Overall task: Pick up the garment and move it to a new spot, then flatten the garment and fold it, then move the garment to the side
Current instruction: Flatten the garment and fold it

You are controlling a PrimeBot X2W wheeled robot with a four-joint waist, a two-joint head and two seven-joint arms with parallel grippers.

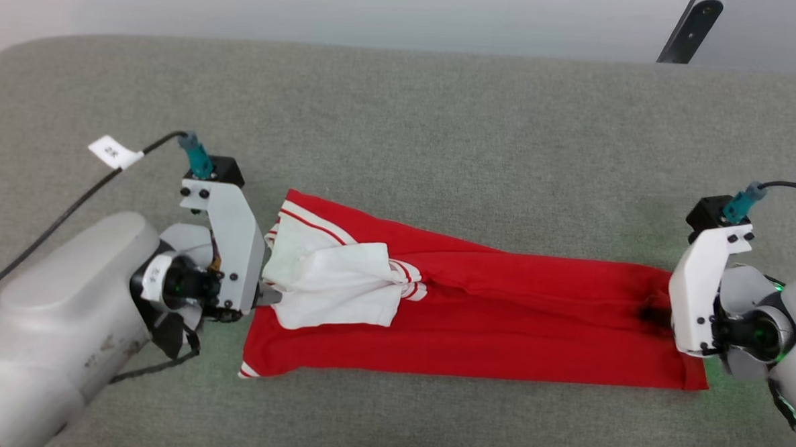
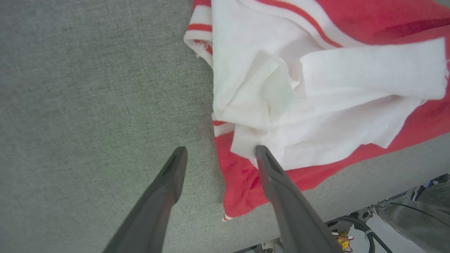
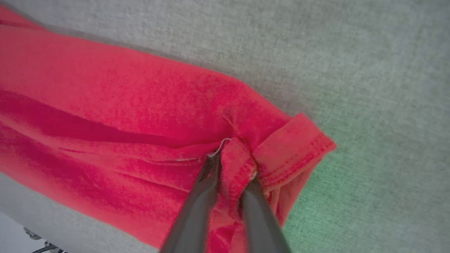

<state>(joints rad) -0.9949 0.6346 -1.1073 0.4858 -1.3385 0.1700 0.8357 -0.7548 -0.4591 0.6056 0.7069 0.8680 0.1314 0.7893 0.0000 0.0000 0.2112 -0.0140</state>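
The garment (image 1: 502, 308) lies as a long red band across the grey table, plain red side up, with its white sleeves bunched on top at the left end. My left gripper (image 1: 265, 293) sits at that left end and is open. In the left wrist view (image 2: 220, 150) one finger hangs over the garment (image 2: 316, 88) at the sleeve's edge and the other over bare table. My right gripper (image 1: 657, 317) is at the right end, at the hem. Its fingers (image 3: 232, 168) stand close together, pinching a raised fold of the garment's hem (image 3: 123, 105).
The padded grey table (image 1: 403, 116) stretches far beyond the garment, with a pale wall behind. A dark slanted post (image 1: 690, 28) stands at the back right. A black cable with a white tag (image 1: 112, 152) trails from my left wrist. The table's near edge (image 2: 351, 207) is close below the garment.
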